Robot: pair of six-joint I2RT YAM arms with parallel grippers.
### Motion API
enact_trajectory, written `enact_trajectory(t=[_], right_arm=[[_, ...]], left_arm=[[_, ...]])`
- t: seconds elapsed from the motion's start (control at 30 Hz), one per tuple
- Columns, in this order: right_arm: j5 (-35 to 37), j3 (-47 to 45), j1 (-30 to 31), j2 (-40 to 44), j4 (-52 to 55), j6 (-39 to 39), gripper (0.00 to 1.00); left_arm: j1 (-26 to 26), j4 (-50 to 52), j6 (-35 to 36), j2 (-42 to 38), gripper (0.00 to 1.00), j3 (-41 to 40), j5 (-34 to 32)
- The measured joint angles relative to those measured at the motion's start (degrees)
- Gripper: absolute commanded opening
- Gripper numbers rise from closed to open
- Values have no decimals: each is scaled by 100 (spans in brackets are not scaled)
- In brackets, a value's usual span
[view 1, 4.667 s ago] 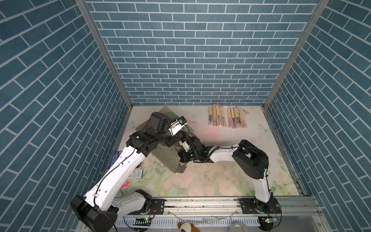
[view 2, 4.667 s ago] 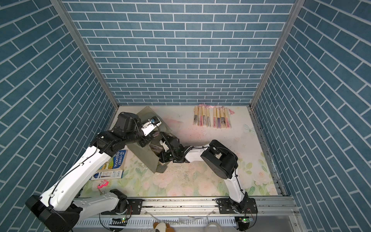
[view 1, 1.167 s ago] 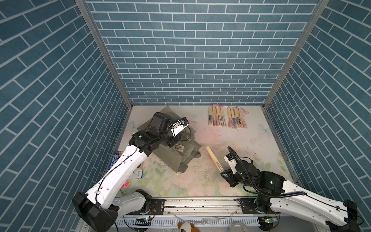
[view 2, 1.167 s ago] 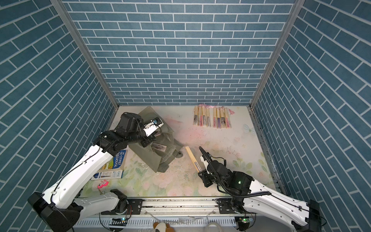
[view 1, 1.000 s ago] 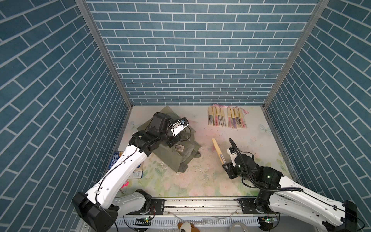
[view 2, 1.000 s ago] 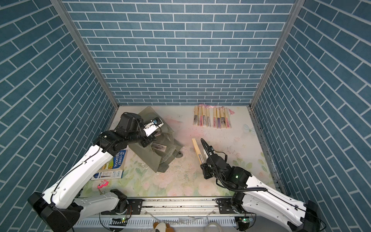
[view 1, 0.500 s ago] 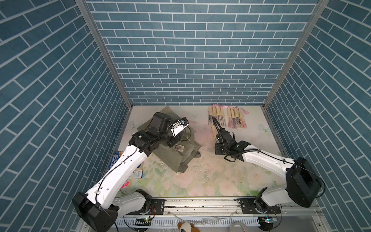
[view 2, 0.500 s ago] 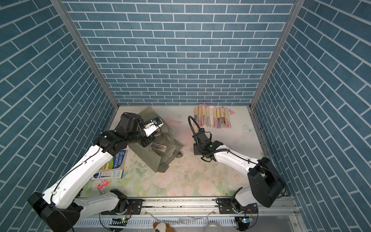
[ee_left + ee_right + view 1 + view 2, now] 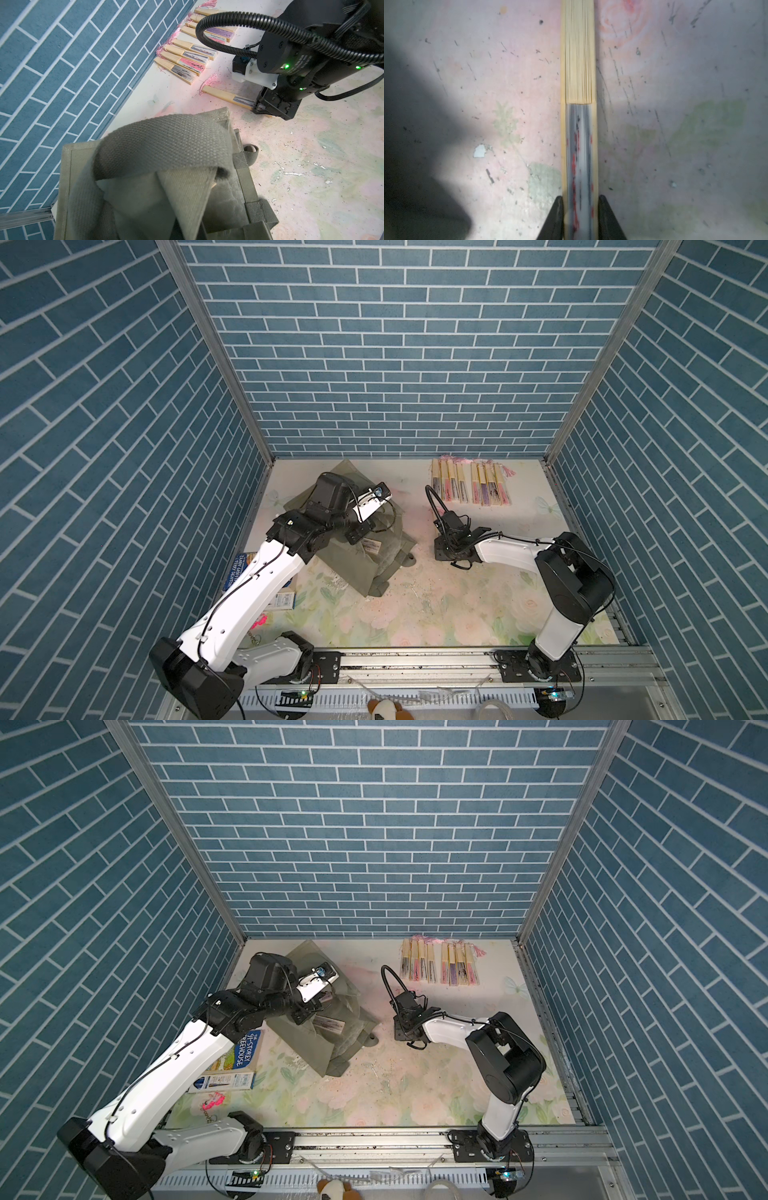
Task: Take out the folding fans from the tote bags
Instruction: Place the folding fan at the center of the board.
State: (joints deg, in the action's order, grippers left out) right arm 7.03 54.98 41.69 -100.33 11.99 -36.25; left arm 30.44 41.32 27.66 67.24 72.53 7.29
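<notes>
— Floral matting (image 9: 415, 614) inside blue brick walls. How far along is the job?

— Well on, I'd judge. Most of the folding fans (image 9: 469, 489) lie in a tidy row well apart from the tote bag (image 9: 361, 572), off to its right by the back wall.

— And the one in hand?

— The right gripper (image 9: 579, 207) is clamped on the pleated end of a speckled fan (image 9: 225, 96). That fan sits between the tote bag and the row, nearer the row. It is low, but I cannot tell whether it touches the matting.

— Left side?

— The left gripper (image 9: 359, 533) is closed at the tote bag's mouth. By my reading it pinches the fabric and holds the mouth open. A strap (image 9: 162, 145) arches beside its wrist.

— Anything left inside the tote bag?

— One pale speckled stick (image 9: 329, 1026) shows in the mouth, likely another fan. Deeper down is hidden. So this fan needs setting down, then at least one more needs fetching.
</notes>
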Motion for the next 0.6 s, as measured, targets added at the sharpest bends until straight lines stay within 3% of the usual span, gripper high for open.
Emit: enact_trajectory(t=[0.17,0.27,0.43,0.6], right_arm=[[-98,48,2,-52,-79,-50,38],[-192,44,0,9,-68,-81,49],[-348,-472,2,874,-262,28,54],[-953,-1220,42,2264,-841,420,50]], left_arm=[[4,-4,2,0,0,-17,0],[9,-4,2,0,0,-17,2],[9,-4,2,0,0,-17,4],[9,0,2,0,0,-17,22]])
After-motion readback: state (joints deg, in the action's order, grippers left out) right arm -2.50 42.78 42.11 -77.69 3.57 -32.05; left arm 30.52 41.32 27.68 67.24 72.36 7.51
